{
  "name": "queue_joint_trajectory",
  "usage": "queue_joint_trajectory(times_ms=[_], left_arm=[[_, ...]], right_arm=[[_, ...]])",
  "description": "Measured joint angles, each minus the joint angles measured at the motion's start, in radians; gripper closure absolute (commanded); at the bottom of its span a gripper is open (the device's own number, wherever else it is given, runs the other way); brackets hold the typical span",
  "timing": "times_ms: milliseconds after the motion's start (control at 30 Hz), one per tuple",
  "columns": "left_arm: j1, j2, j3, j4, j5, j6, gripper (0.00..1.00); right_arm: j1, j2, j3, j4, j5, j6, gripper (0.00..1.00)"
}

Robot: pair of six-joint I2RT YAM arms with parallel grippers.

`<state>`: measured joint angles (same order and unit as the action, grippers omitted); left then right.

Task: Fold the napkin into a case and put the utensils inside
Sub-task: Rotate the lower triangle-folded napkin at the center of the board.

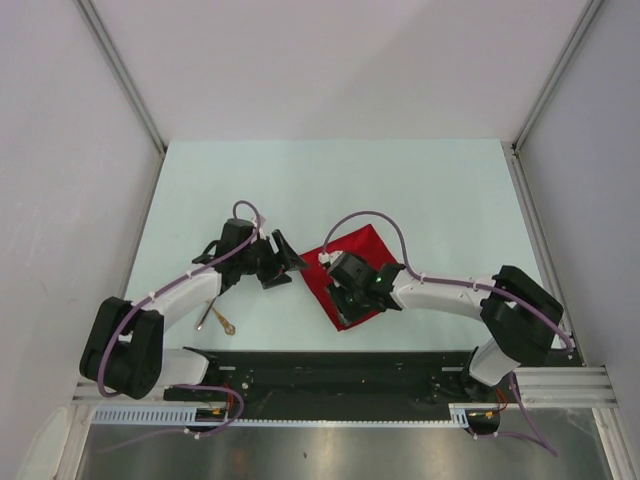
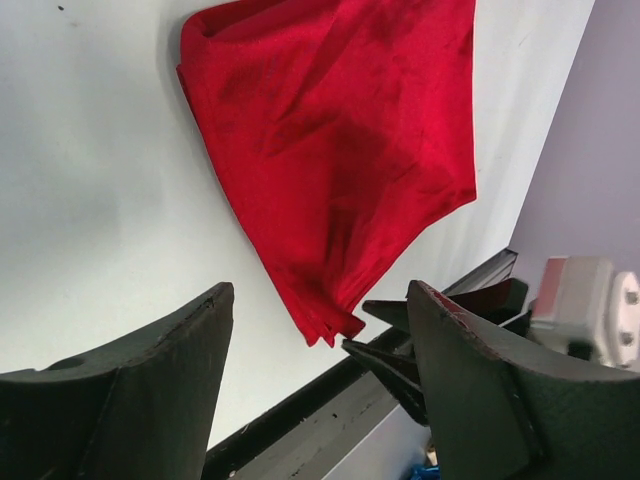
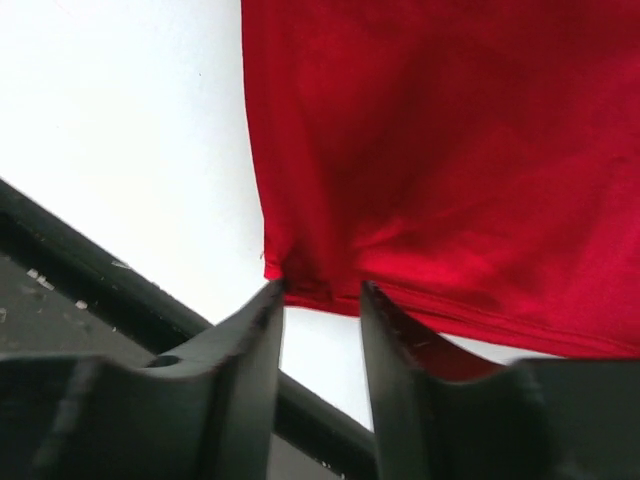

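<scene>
Right gripper (image 3: pixel 320 288), jaws parted, sits at near corner of napkin (image 3: pixel 450 150); left gripper (image 2: pixel 320 295), wide open and empty, hangs just left of it.

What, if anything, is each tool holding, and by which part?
Nothing, it seems. The left tool is wide open and empty. The right tool has its tips either side of the napkin at its edge, but they stand parted, so no grip shows.

The napkin (image 1: pixel 365 250) lies on the tabletop (image 1: pixel 330 180). The utensils (image 1: pixel 220 320) lie well left of the napkin, slightly nearer.
</scene>
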<state>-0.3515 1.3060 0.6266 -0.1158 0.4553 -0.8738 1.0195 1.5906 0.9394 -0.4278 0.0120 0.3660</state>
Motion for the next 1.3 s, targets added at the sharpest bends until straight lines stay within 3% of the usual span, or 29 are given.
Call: queue_joint_trajectory(times_ms=[233, 333, 500, 533, 733, 1100, 1300], left_arm=[[-0.014, 0.001, 0.0, 0.01, 0.011, -0.003, 0.29], [-0.048, 0.013, 0.0, 0.038, 0.02, -0.014, 0.31], [-0.12, 0.063, 0.0, 0.083, 0.024, -0.043, 0.33], [-0.135, 0.071, 0.0, 0.093, 0.024, -0.048, 0.33], [-0.208, 0.108, 0.0, 0.133, 0.024, -0.081, 0.34], [-0.233, 0.109, 0.0, 0.153, 0.023, -0.102, 0.34], [-0.238, 0.118, 0.001, 0.151, 0.023, -0.103, 0.34]], right_arm=[[-0.109, -0.164, -0.045, -0.021, -0.06, 0.027, 0.3], [-0.199, -0.266, -0.064, -0.027, -0.074, 0.034, 0.31], [-0.394, -0.331, -0.093, -0.036, -0.08, 0.047, 0.42], [-0.435, -0.331, -0.099, -0.04, -0.076, 0.048, 0.5], [-0.636, -0.331, -0.144, -0.07, -0.074, 0.048, 0.78], [-0.688, -0.33, -0.228, -0.051, -0.147, 0.061, 0.87], [-0.695, -0.286, -0.248, -0.039, -0.122, 0.106, 0.88]])
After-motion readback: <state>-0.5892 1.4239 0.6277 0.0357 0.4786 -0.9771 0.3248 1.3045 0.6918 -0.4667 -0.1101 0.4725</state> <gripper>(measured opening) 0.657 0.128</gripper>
